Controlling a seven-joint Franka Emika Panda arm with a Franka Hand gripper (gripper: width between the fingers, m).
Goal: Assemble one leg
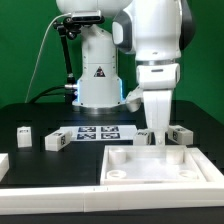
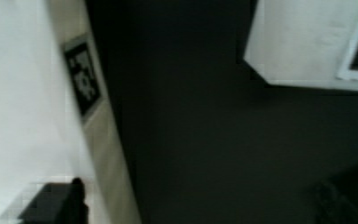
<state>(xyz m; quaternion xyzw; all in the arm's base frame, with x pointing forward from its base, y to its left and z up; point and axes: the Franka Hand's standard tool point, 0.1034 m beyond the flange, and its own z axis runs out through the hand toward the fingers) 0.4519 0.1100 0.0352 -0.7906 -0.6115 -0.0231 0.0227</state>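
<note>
Finds the gripper (image 1: 157, 136) low, just to the exterior view's right of the marker board (image 1: 98, 133), by the back rim of the white tray (image 1: 110, 165). Cannot tell the jaws' spread from either view. Puts one leg (image 1: 181, 135) beside the gripper, farther right of that board; a second leg (image 1: 52, 141) and third leg (image 1: 22, 131) off the board's left end in that view.

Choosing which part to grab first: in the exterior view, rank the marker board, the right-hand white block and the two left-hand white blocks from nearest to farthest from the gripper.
1. Right block, just to the exterior view's right of the gripper.
2. Marker board, mid-table, to the gripper's left in that view.
3. Inner left block, at the board's left end.
4. Outer left block, farthest left.
</note>
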